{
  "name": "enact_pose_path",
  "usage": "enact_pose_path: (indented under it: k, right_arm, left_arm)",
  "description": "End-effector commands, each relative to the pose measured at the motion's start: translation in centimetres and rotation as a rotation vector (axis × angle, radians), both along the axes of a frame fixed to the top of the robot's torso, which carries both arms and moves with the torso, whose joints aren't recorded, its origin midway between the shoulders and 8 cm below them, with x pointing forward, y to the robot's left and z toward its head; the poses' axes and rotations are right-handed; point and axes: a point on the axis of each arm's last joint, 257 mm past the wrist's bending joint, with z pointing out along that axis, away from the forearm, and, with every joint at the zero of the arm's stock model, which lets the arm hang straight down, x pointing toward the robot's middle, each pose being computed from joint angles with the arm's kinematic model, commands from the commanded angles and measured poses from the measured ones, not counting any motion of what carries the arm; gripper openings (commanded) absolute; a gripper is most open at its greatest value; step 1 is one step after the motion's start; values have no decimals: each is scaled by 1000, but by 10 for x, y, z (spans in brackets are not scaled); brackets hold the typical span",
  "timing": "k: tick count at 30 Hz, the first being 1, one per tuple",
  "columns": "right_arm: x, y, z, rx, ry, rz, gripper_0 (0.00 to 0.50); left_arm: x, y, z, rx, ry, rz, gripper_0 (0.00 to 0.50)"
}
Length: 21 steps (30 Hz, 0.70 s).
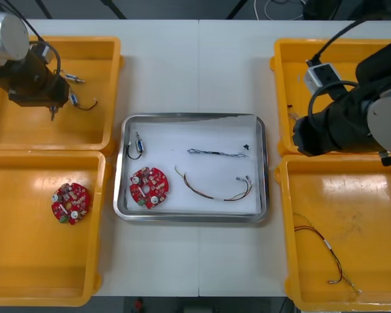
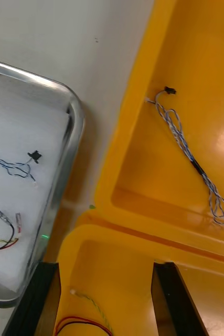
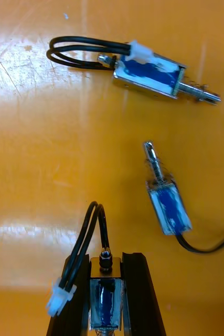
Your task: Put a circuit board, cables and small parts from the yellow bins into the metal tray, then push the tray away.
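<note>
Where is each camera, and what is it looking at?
Front view: above the arms, looking down at the table, metal tray and yellow bins; left arm and right arm show.
Left wrist view: on the left wrist, looking into a bin; the left hand shows, shut on a small metal part.
Right wrist view: on the right wrist, looking at the right bins' meeting rims and the tray's corner; the open right hand shows.
Shared: front and right wrist views both show the tray's blue and white cable.

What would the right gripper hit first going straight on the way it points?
Open right gripper likely meets the far right yellow bin first, at its near left corner by the rim; depth unclear.
</note>
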Motion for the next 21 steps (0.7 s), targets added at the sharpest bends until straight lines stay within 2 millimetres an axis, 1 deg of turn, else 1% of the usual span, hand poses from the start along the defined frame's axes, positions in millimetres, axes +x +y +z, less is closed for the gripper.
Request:
enact_pose_path:
  k: [1,3,7,8,9,10,12,13,15,18,21]
  right_arm:
    - [-8,-43,12,55,-23,-102,500]
    - [-10,-56,15,88,-26,-135,500]
    - [-12,-77,21,114,-43,-190,500]
    - [-13,-79,21,115,-44,-196,500]
    - [-15,-86,21,117,-44,-212,500]
    - [-17,-89,19,115,-41,-218,500]
    - [-22,-104,16,110,-39,-253,500]
    - [-26,-109,15,109,-38,-265,500]
    - [-30,-118,13,109,-37,-285,500]
    - [-39,-132,6,113,-26,-323,500]
    - [-50,-142,-8,112,7,-355,500]
  left_arm:
    - [4,-3,70,51,-63,-63,0]
    - [-3,-14,78,37,-55,-50,0]
    - [-18,-31,87,46,-26,-81,0]
    - [-20,-34,88,45,-22,-81,0]
    - [-23,-41,91,26,-21,-75,0]
    - [-25,-44,92,18,-20,-74,0]
    - [-31,-58,98,3,-17,-75,0]
    - [-35,-66,100,4,-18,-80,0]
    - [-40,-76,100,14,-13,-83,0]
    - [-50,-100,104,13,-18,-82,0]
    - [-61,-131,103,-19,-24,-74,0]
